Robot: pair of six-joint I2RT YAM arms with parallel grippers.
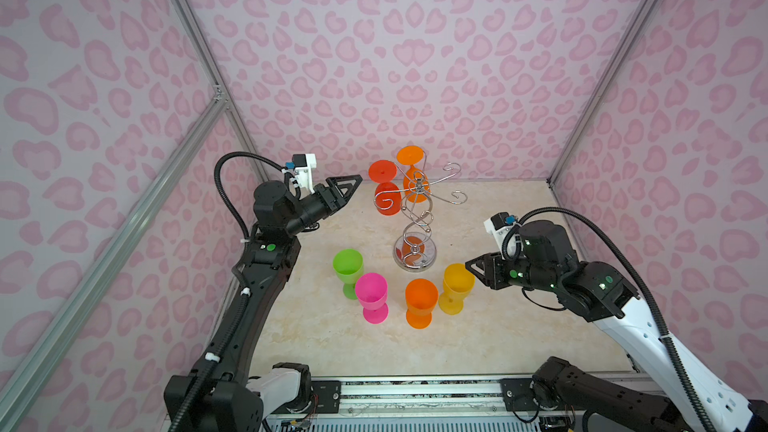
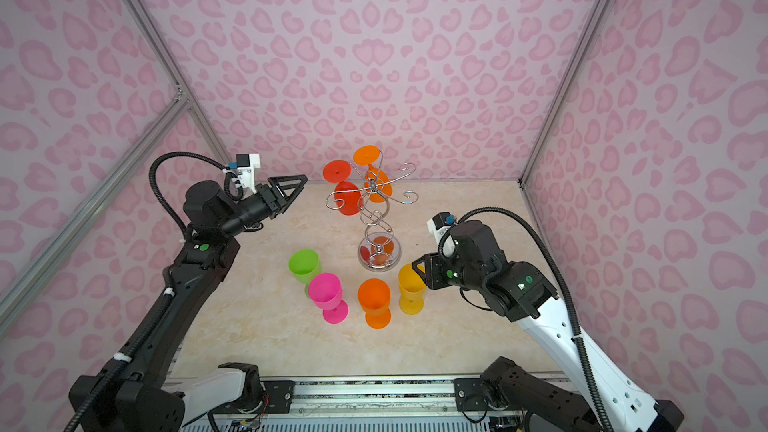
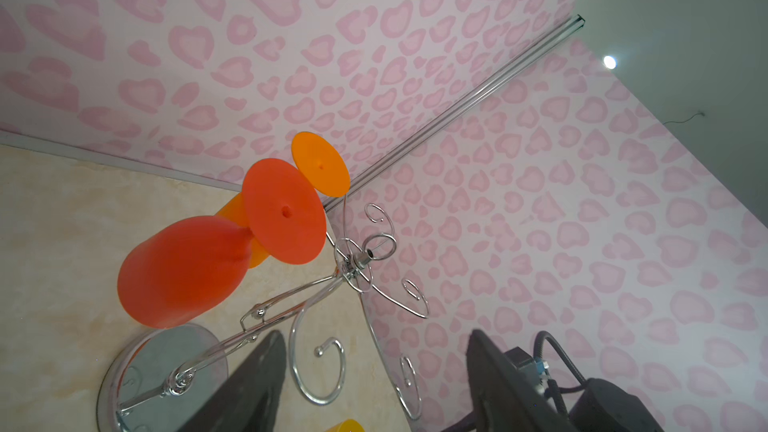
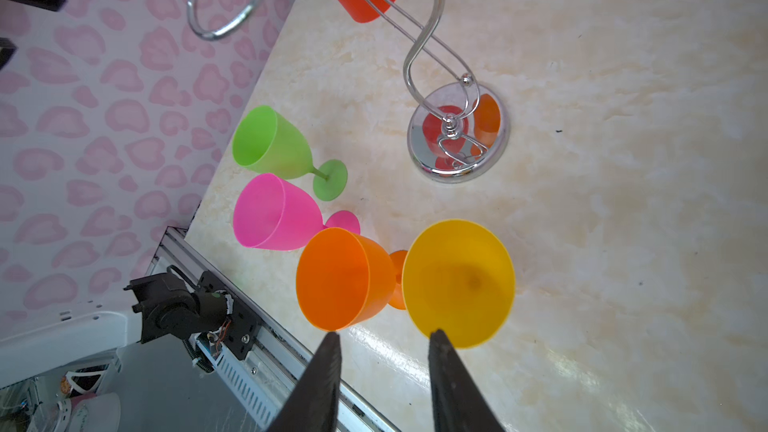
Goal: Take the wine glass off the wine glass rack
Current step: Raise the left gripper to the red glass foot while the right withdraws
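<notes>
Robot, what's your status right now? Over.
Left gripper open, facing wine glass rack. Right gripper open beside yellow glass. Hanging there: red glass, orange glass. Path clear.

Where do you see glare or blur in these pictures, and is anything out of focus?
Left wrist view: a lamp flares white, and the left gripper is soft, too near to focus. Right wrist view: pale glare streaks the table by the blurred right gripper. Both top views: sharp and evenly lit, the rack base mirroring red and orange.
</notes>
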